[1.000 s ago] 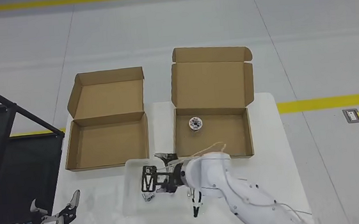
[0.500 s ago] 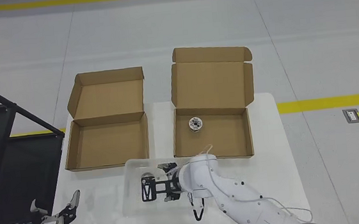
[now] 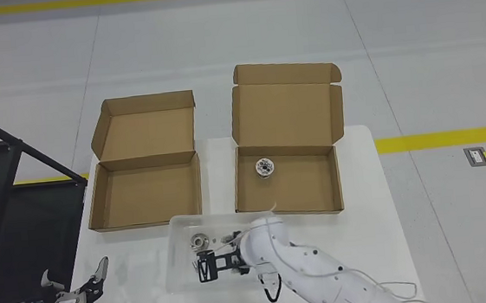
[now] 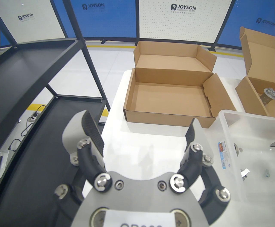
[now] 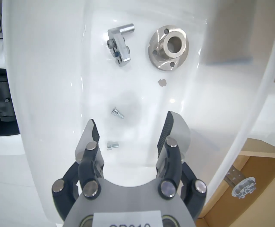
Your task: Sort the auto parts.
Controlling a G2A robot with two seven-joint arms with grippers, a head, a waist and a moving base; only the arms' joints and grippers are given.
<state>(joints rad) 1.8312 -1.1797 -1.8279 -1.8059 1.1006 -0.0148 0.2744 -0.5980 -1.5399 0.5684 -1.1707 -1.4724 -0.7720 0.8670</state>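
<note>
Gaping right jaws near flange (image 5: 159, 54), bracket (image 5: 120, 49), bolts (image 5: 116, 113)

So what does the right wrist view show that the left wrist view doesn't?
Right wrist view alone: a clear look into the bin at the flange, the bracket with its pin and two small bolts, the right gripper open over them. Left wrist view alone: the empty left box, the black rack and the open left gripper. Both: the bin and the right box holding a grey part; the left wrist view also catches some parts through the bin wall, too unclear to name.
</note>
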